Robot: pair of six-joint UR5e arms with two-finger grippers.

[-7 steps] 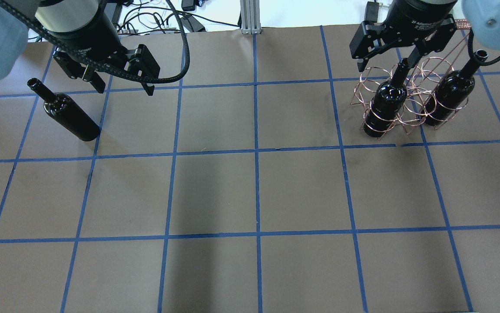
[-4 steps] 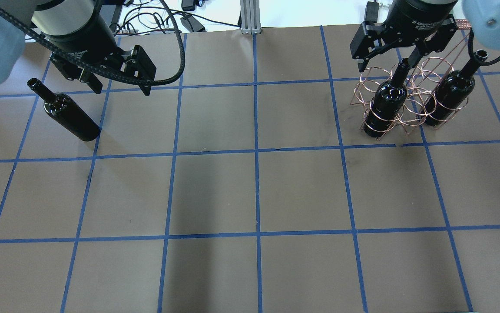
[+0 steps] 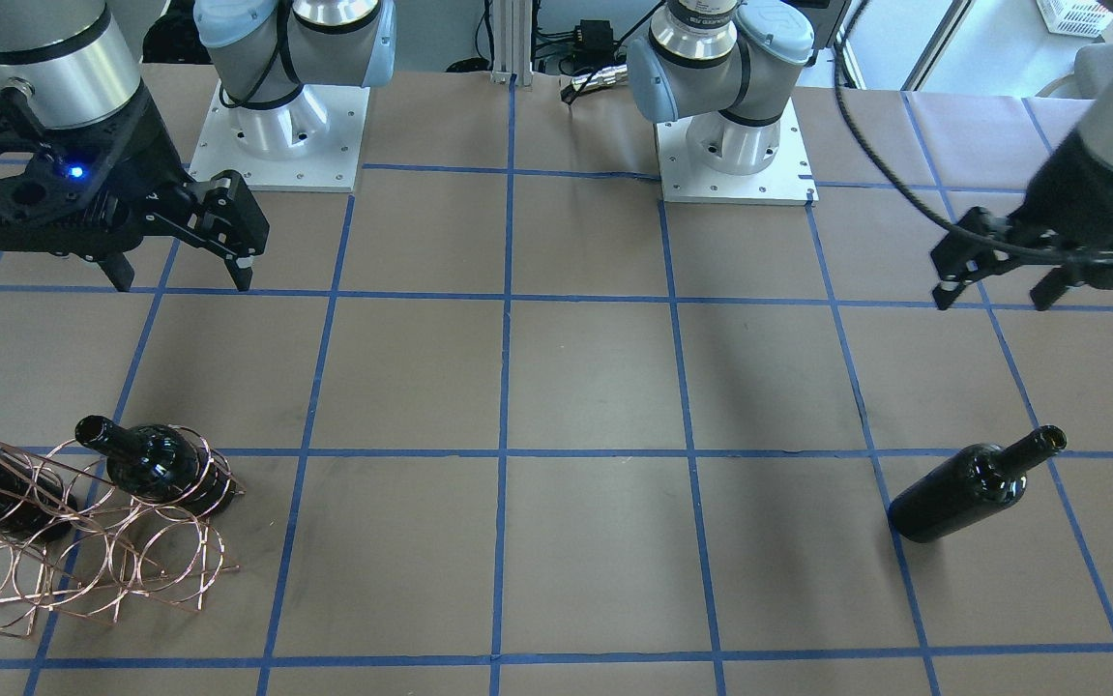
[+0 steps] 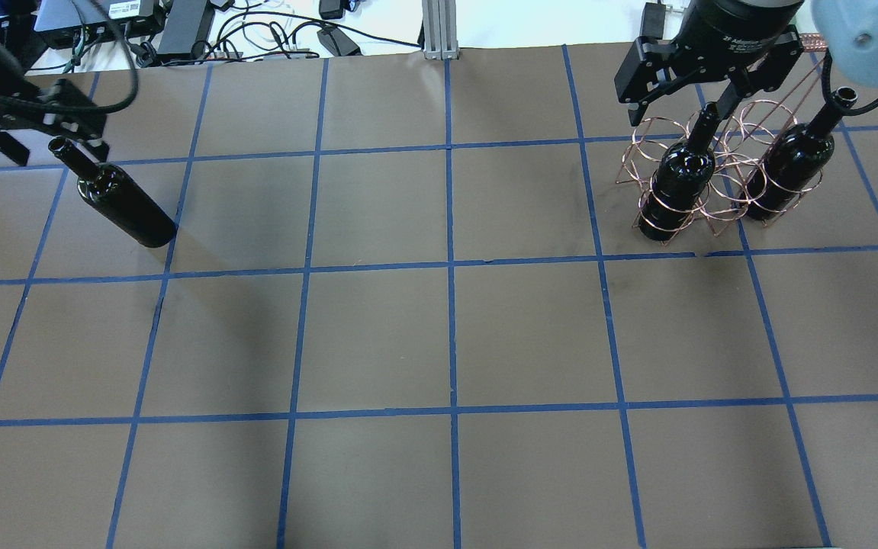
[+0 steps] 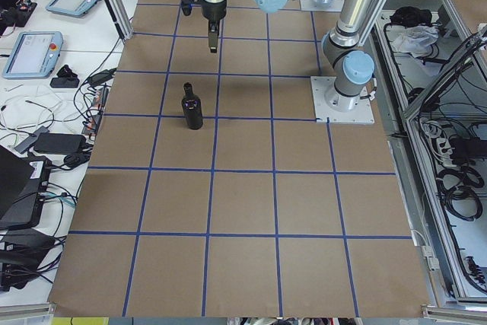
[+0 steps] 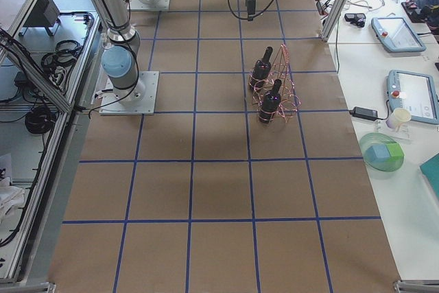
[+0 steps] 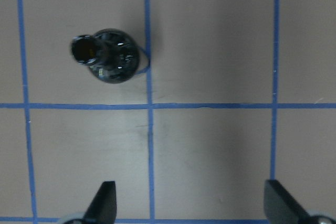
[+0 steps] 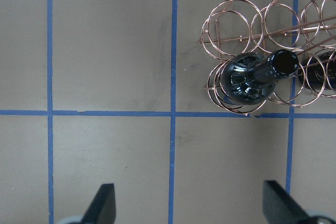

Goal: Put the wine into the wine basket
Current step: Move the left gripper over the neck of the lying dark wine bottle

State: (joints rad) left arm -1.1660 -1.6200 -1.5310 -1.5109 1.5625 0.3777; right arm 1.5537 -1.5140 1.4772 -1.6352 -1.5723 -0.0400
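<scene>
The wine (image 4: 124,203) is a dark glossy bottle that stands upright on the table's left side; it also shows in the front view (image 3: 968,485) and the left wrist view (image 7: 108,59). My left gripper (image 4: 51,139) (image 3: 993,294) hangs open and empty high above the table, beside the bottle's neck and apart from it. The copper wire wine basket (image 4: 722,164) (image 3: 116,561) stands at the far right with two identical bottles (image 4: 679,187) (image 4: 786,171) in its loops. My right gripper (image 4: 676,114) (image 3: 182,280) is open and empty above the basket's near side.
Brown paper with a blue tape grid (image 4: 450,267) covers the table. Cables and boxes (image 4: 179,23) lie past the far edge. The two arm bases (image 3: 280,126) (image 3: 735,145) stand at the robot's side. Several basket loops (image 8: 236,19) hold nothing.
My left arm has swung left; its gripper now sits by the standing bottle's neck. The right arm, the basket and the bottles have not moved.
</scene>
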